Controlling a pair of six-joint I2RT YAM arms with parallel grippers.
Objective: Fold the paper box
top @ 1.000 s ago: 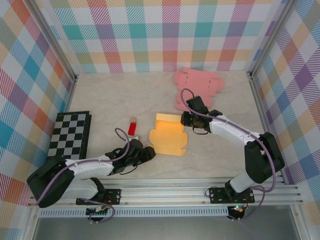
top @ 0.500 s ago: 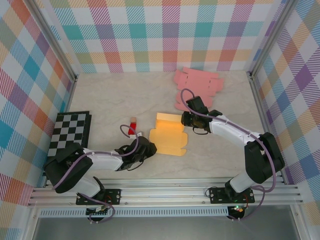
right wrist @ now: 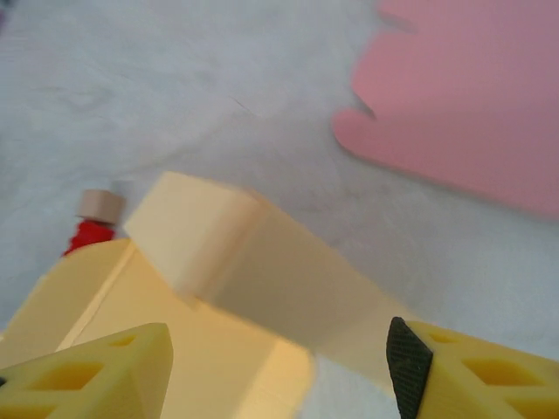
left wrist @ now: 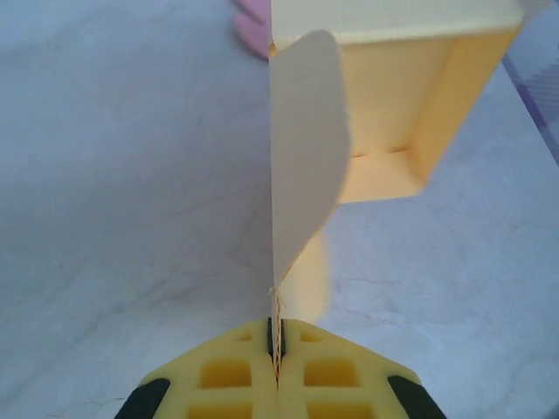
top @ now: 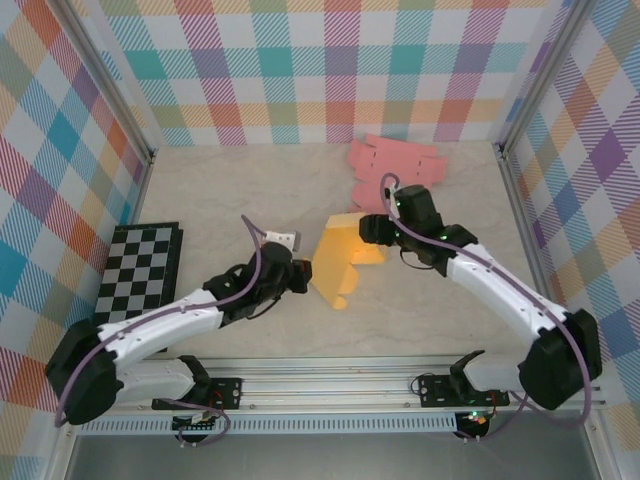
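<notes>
The yellow paper box stands tilted up off the table in the top view, part folded with its open side showing. My left gripper is at its left side, shut on the thin edge of a rounded flap; the jaws pinch the paper between them. My right gripper is at the box's far right corner, open. In the right wrist view its fingers stand wide apart over a box panel without pressing it.
A flat pink box sheet lies at the back, just behind the right gripper. A small red item with a tan cap lies left of the box. A checkerboard lies at the left edge.
The left gripper closed on the box's flap and lifted that side, so the box now stands tilted. The right gripper opened, let the box go and drew slightly back.
</notes>
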